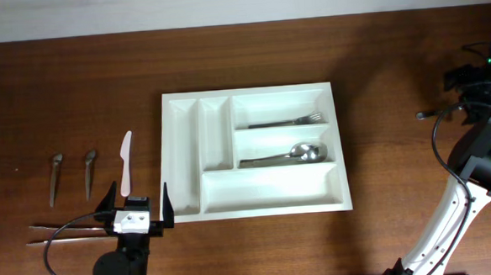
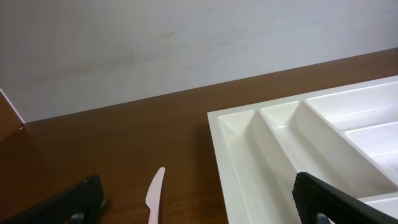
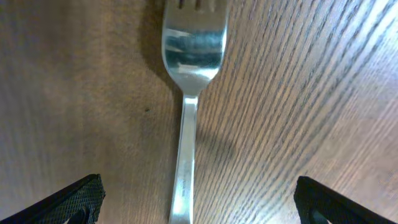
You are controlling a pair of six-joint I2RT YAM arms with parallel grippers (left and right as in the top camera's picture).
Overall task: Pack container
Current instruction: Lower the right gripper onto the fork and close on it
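Wooden table (image 1: pixel 376 55) holds a white tray (image 1: pixel 169 158) at its centre. Left fingers (image 1: pixel 166 211) spread open near the front edge, just beside a plastic knife (image 1: pixel 126 163). Right fingers (image 3: pixel 323 199) spread open either side of a fork (image 3: pixel 186 124), near the right edge.

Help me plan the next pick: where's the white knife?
In the overhead view, the knife lies left of the tray, just ahead of the left gripper.

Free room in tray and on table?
White plastic cutlery tray: both narrow left slots and long bottom slot bare; silver fork and silver spoon fill right two. Brown table just right of tray is bare. Left is crowded: white plastic knife, left gripper.
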